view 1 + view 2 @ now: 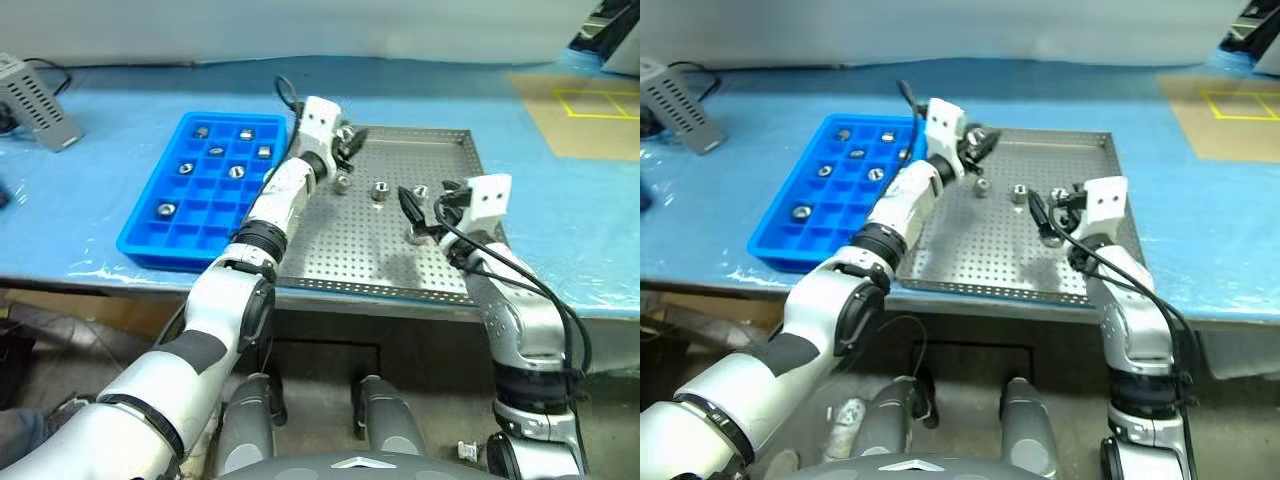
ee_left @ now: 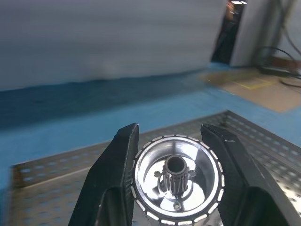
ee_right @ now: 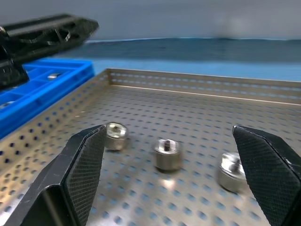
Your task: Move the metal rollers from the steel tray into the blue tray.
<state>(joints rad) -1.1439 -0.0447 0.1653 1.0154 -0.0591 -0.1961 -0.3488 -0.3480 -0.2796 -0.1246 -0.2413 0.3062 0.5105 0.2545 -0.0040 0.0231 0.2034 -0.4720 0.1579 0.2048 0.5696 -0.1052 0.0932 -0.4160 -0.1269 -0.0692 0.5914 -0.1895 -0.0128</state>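
My left gripper [image 2: 173,136] is shut on one shiny metal roller [image 2: 176,181], held above the far left part of the steel tray [image 1: 360,250], close to the blue tray [image 1: 135,240]. Four loose rollers lie on the perforated floor: one [image 1: 342,181], a second [image 1: 381,189], a third and a fourth. My right gripper [image 1: 425,205] is open and low over the tray's right side, pointing at those rollers [image 3: 168,153] with nothing between its fingers. The blue tray holds several rollers [image 1: 236,171] in its compartments.
A grey box-shaped device [image 1: 35,100] with a cable sits at the back left of the blue-covered table. A cardboard sheet with yellow tape [image 1: 590,110] lies at the back right. The steel tray's low rim [image 3: 197,89] rings the rollers.
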